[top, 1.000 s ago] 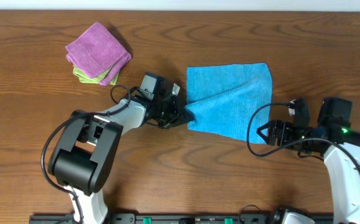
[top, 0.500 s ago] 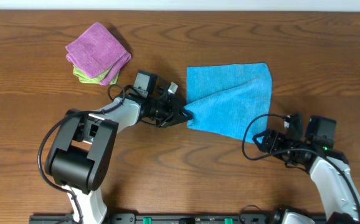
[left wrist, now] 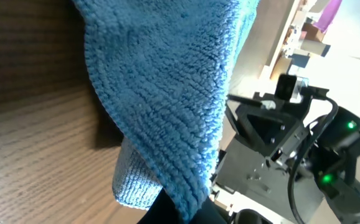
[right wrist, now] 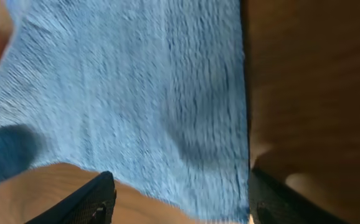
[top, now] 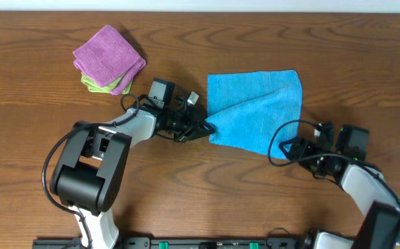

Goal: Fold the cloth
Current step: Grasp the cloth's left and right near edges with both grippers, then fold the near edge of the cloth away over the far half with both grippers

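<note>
The cloth (top: 259, 114) lies mid-table (top: 34, 138), its left corner pinched in the closed left gripper (top: 203, 128); the right gripper (top: 288, 149) sits fingers spread, empty, beside its near right corner

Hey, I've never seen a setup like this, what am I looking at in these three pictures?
Those are two robot arms at a wooden table, each ending in a two-finger gripper. The wide picture comes from a camera overhead; the two close-ups come from cameras on the wrists. A blue cloth lies on the table. The left gripper pinches its left corner; the right gripper is open at its lower right edge. Further off, a folded purple cloth sits on a green cloth.
</note>
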`<move>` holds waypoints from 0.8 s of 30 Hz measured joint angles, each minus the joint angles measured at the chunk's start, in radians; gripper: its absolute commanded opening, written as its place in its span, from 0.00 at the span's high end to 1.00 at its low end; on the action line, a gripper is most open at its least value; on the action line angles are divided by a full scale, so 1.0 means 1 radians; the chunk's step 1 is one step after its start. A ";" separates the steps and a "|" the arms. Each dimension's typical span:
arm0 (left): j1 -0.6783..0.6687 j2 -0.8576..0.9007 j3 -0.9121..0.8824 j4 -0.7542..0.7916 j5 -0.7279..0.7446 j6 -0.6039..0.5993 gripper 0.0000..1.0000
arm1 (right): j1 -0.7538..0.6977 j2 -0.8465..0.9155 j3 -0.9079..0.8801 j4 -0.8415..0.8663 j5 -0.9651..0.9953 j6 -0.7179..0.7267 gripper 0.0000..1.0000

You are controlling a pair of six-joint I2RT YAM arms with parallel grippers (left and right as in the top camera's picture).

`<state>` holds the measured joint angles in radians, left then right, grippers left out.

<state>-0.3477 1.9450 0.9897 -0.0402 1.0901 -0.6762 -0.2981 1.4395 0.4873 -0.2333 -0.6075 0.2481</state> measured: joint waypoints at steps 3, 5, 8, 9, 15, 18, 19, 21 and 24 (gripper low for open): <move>0.000 0.000 0.000 0.000 0.013 0.000 0.94 | 0.012 0.032 0.003 0.041 -0.010 0.024 0.60; 0.000 0.000 0.000 0.000 0.024 0.000 0.94 | 0.027 0.052 0.002 0.056 -0.003 0.041 0.80; 0.000 0.000 0.000 0.000 0.036 0.000 0.94 | 0.053 0.071 -0.003 0.066 0.016 0.063 0.98; 0.000 0.000 0.000 0.000 0.040 0.000 0.94 | 0.057 0.076 -0.005 0.066 0.014 0.064 0.99; 0.032 0.000 0.000 0.000 0.101 0.018 0.94 | 0.061 0.060 -0.003 0.037 0.011 0.067 0.99; 0.094 -0.002 0.000 -0.033 0.137 0.051 0.94 | 0.061 -0.018 0.005 -0.023 0.013 0.070 0.99; 0.107 -0.005 0.000 -0.053 0.141 0.063 0.94 | 0.061 -0.046 0.009 -0.041 0.013 0.071 0.99; 0.134 -0.022 0.000 -0.104 0.145 0.092 0.94 | 0.061 -0.101 0.012 -0.074 0.014 0.071 0.99; 0.153 -0.064 -0.001 -0.196 0.154 0.139 0.94 | 0.061 -0.163 0.018 -0.133 0.013 0.071 0.99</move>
<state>-0.1951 1.8812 0.9890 -0.2363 1.2442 -0.5369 -0.2371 1.2770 0.5053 -0.3664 -0.5949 0.3187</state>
